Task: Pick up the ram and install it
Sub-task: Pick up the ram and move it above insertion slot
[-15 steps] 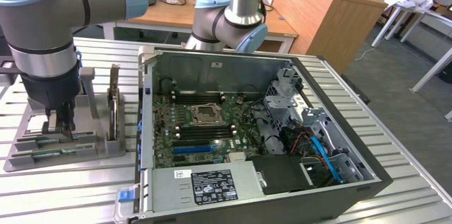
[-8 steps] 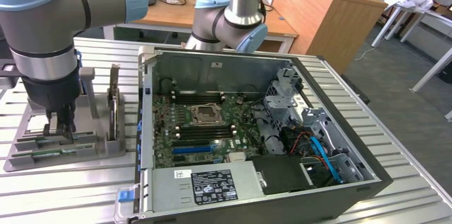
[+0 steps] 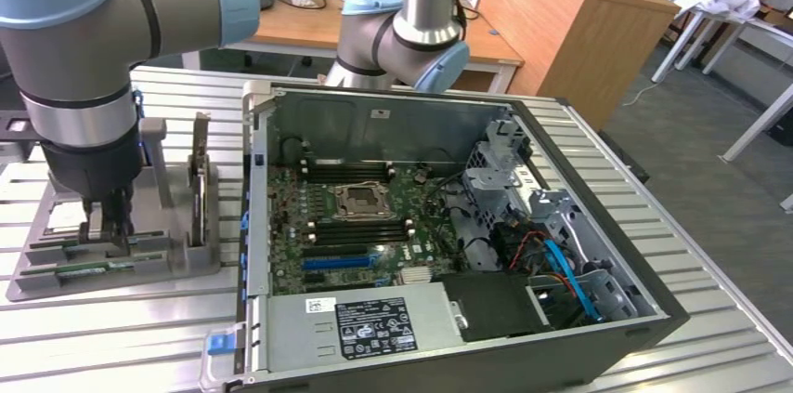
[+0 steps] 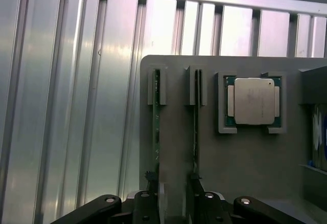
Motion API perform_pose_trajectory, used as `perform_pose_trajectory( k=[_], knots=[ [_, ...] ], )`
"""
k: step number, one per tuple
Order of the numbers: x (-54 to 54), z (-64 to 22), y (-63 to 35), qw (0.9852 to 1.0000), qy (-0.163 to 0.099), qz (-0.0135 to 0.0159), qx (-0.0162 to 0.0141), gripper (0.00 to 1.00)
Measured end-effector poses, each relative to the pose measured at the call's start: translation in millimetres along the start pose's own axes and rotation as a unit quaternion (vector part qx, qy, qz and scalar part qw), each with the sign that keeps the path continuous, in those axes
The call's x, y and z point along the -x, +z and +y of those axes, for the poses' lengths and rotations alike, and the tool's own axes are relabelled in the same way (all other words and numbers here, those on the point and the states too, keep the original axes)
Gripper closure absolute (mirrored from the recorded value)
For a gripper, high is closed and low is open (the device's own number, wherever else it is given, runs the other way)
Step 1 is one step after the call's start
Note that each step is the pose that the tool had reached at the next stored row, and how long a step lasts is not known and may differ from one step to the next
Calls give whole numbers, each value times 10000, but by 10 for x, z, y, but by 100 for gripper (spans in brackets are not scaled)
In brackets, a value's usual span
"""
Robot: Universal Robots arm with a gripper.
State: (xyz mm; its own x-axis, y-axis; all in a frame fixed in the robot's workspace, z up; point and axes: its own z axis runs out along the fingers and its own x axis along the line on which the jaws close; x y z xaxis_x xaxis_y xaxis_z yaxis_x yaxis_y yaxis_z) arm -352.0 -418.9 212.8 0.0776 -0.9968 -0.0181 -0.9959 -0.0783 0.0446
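Note:
Two rams stand on edge in slots of a grey holder [image 4: 240, 157]: one green stick [image 4: 156, 132] and a second ram [image 4: 195, 127] beside it. My gripper [image 4: 173, 206] is open just above the holder, its dark fingers [image 4: 151, 201] at the near ends of the two sticks, with nothing between them. In the exterior view the gripper [image 3: 106, 230] hangs low over the holder [image 3: 50, 286] at that view's left, where a ram's green edge [image 3: 81, 269] shows. The open computer case [image 3: 595, 207] lies to its right, with black memory slots [image 3: 359, 224] beside the processor socket.
A square silvery processor [image 4: 254, 101] lies in a recess of the holder, and a hard drive [image 3: 199, 189] stands on edge at the holder's side. The holder and case rest on a ribbed metal table [image 3: 694, 254]. Wooden desks stand behind.

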Motion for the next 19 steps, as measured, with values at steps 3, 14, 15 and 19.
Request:
perform_pose_trajectory(
  k=[3, 14, 15, 19],
  knots=[
    [-2, 0, 28, 10000, -10, 1, 0, 64],
    [-15, 102, 80, 10000, -46, 3, 4, 64],
    [-23, 103, 82, 10000, -75, 4, 3, 64],
    [-28, 104, 82, 9999, -114, 5, 3, 64]
  ],
)
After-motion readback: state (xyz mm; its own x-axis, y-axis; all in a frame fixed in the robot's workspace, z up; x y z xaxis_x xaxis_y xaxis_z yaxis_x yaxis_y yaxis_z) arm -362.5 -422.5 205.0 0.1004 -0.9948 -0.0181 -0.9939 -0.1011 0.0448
